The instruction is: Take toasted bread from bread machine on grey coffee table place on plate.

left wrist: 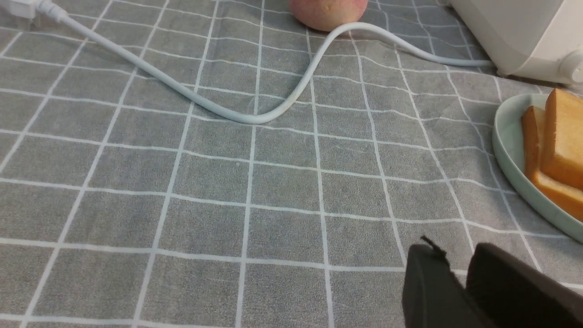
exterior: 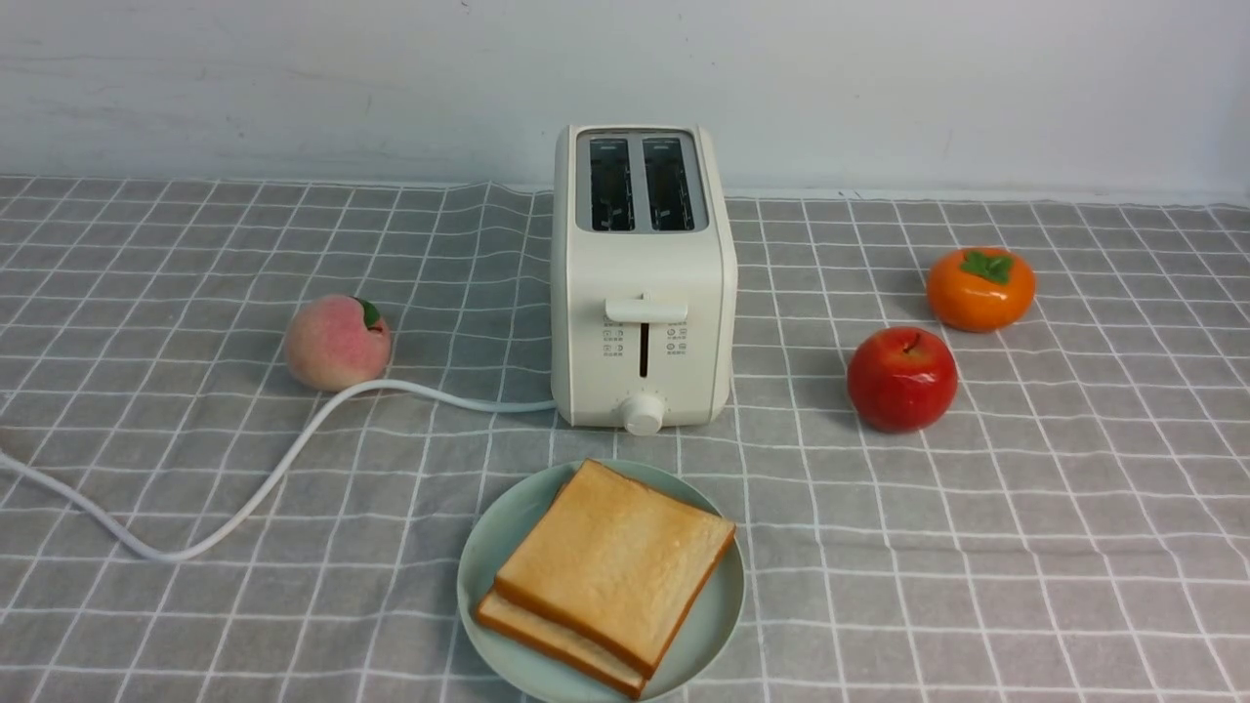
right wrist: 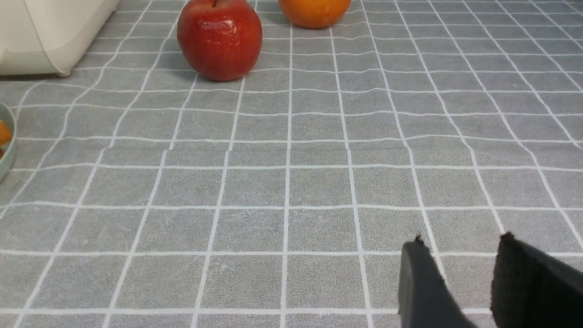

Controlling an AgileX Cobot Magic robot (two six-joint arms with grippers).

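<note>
A grey checked woven-cloth table (exterior: 1025, 547) looks matt and slightly napped. The cream-white boxy plastic bread machine (exterior: 642, 283) is smooth with a soft sheen. The golden square toasted bread (exterior: 615, 561) looks dry and porous on the smooth pale mint-green plate (exterior: 718, 610). The red apple (right wrist: 219, 38) is glossy.

A pink peach (exterior: 337, 343) sat toward the table's left side. A red apple (exterior: 901, 379) stood on the right half, an orange persimmon (exterior: 979, 288) just behind it, nearer the far-right corner.
</note>
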